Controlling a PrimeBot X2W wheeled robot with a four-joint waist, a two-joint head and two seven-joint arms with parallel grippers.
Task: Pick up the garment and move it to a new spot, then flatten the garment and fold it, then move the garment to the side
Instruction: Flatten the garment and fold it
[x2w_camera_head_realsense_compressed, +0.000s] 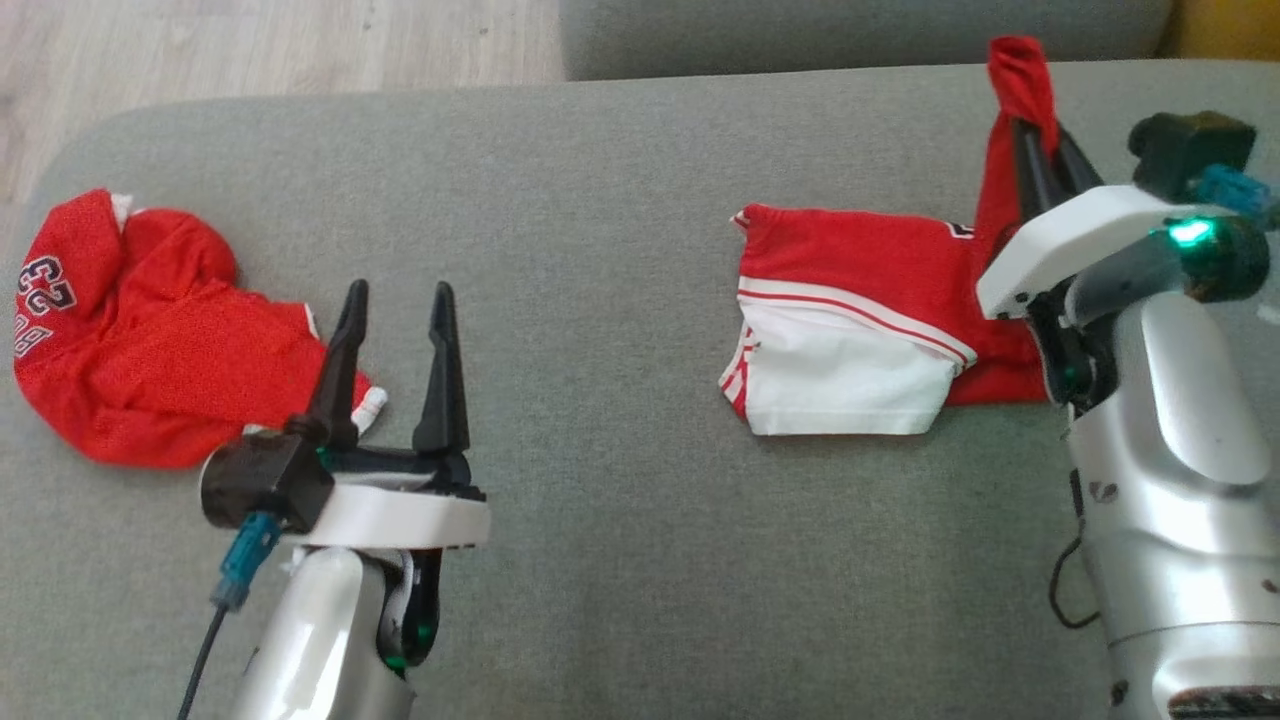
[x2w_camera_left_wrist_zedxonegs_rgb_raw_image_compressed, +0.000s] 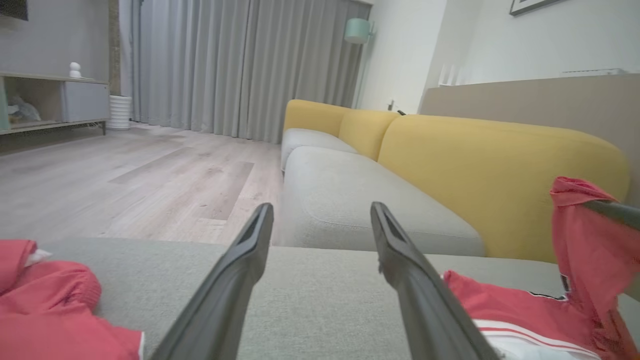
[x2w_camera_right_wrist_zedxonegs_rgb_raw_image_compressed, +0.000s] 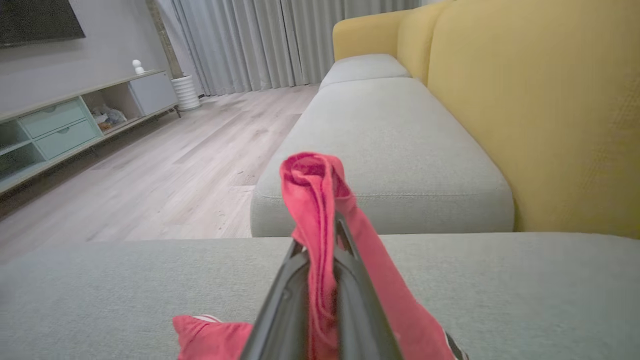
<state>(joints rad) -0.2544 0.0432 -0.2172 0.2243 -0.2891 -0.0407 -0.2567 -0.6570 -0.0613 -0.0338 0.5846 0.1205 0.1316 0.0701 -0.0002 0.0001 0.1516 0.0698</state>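
A red garment (x2w_camera_head_realsense_compressed: 850, 260) with a white, red-striped panel lies on the grey seat cushion (x2w_camera_head_realsense_compressed: 620, 200) at the right. One end of it is pulled up off the cushion, and my right gripper (x2w_camera_head_realsense_compressed: 1040, 125) is shut on that bunched red cloth (x2w_camera_right_wrist_zedxonegs_rgb_raw_image_compressed: 310, 185). The right gripper (x2w_camera_right_wrist_zedxonegs_rgb_raw_image_compressed: 320, 235) has the fabric draped over and between its fingers. My left gripper (x2w_camera_head_realsense_compressed: 398, 290) stands open and holds nothing, low over the cushion to the left of the garment. In the left wrist view, my left gripper (x2w_camera_left_wrist_zedxonegs_rgb_raw_image_compressed: 321, 207) points across the seat, with the lifted garment (x2w_camera_left_wrist_zedxonegs_rgb_raw_image_compressed: 585, 240) at the right.
A second crumpled red garment (x2w_camera_head_realsense_compressed: 130, 340) with dark numbers lies at the cushion's left end, just left of my left gripper. Yellow backrests (x2w_camera_right_wrist_zedxonegs_rgb_raw_image_compressed: 550, 100) rise along the sofa's far side. Another grey seat (x2w_camera_left_wrist_zedxonegs_rgb_raw_image_compressed: 350, 190) lies ahead, with wooden floor (x2w_camera_left_wrist_zedxonegs_rgb_raw_image_compressed: 150, 175) beyond the cushion's edge.
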